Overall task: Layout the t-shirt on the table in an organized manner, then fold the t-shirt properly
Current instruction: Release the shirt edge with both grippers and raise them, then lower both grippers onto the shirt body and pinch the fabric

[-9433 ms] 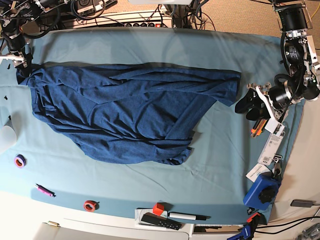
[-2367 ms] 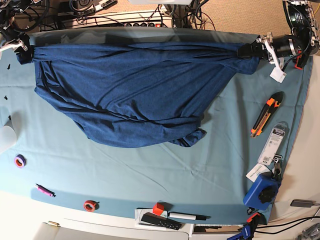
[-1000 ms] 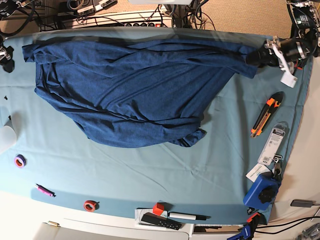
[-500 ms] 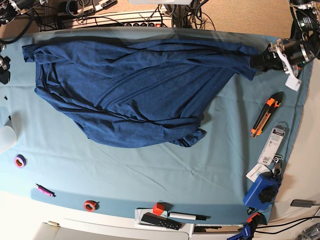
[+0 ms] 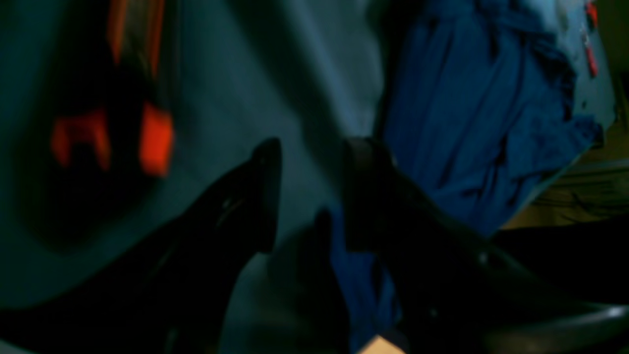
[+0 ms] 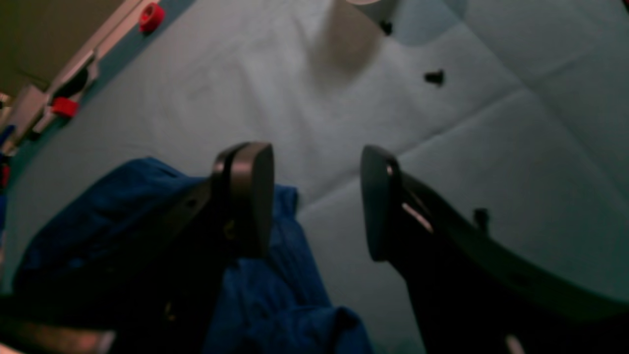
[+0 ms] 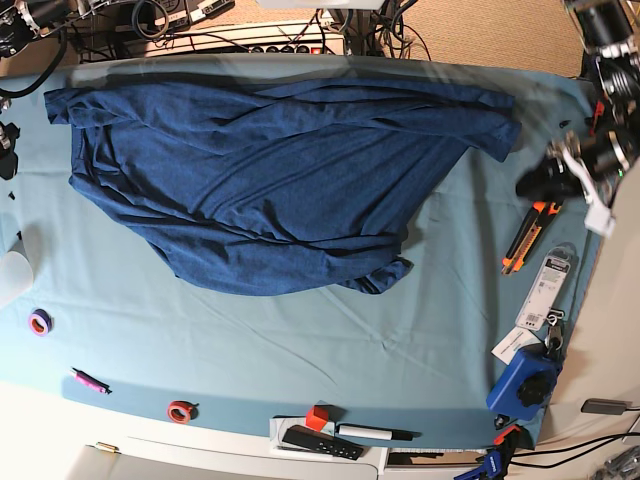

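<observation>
We see the t-shirt (image 7: 270, 175) lying rumpled across the far half of the bench (image 7: 300, 350); our left claw (image 5: 309, 194) gapes empty just beside its edge; our right claw (image 6: 317, 196) stands wide, holding nothing.

No lettering could be read anywhere — the printing on the white packaged card (image 7: 548, 280) was too small to make out.

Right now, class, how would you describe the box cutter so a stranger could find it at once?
Start at the teal table and follow the t-shirt to its end on the base view's right. Just past it, below the left hand, lies the knife: slim, orange and black, unlike the white packet beside it.
</observation>
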Action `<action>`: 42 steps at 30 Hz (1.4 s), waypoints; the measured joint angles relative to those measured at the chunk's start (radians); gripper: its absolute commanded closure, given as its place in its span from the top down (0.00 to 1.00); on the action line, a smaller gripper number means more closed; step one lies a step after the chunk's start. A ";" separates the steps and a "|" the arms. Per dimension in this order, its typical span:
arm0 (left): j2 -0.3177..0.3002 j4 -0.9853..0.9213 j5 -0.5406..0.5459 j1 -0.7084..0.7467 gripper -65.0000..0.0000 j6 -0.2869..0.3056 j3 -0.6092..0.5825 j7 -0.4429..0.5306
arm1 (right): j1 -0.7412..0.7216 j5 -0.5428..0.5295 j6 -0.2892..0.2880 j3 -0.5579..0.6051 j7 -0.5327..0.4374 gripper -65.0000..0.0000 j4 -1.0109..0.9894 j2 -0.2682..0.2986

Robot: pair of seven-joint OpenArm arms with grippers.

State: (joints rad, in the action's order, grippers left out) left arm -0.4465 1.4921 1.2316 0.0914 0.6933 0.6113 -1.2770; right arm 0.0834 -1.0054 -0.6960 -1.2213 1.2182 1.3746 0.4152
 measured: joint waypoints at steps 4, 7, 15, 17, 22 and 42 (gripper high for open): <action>-0.002 0.000 -0.003 -0.076 0.34 -0.026 -0.026 0.007 | 0.003 -0.074 0.001 0.082 0.034 0.44 0.000 0.000; -0.003 0.001 -0.096 -0.116 0.34 -0.027 -0.104 0.095 | 0.003 -0.095 0.000 0.204 0.038 0.44 0.000 0.000; 0.005 0.000 -0.335 -0.213 0.34 -0.053 -0.418 0.292 | -0.058 -0.123 0.000 0.469 0.064 0.44 0.000 -0.090; 0.019 -0.001 -0.412 -0.251 0.34 -0.087 -0.483 0.324 | -0.077 -0.194 0.000 0.510 0.092 0.44 0.000 -0.118; 0.055 0.000 -0.567 -0.316 0.34 -0.132 -0.628 0.408 | -0.106 -0.253 -0.001 0.633 0.158 0.44 0.000 -0.192; 0.095 -0.043 -0.779 -0.353 0.34 -0.189 -0.884 0.576 | -0.103 -0.222 0.000 0.962 0.180 0.44 0.000 -0.288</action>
State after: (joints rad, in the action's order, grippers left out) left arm -0.3519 1.4494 0.4526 -0.2619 0.5041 -0.2726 -0.7006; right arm -0.0196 -1.2278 -0.6960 -0.2596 1.3983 1.3750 0.1272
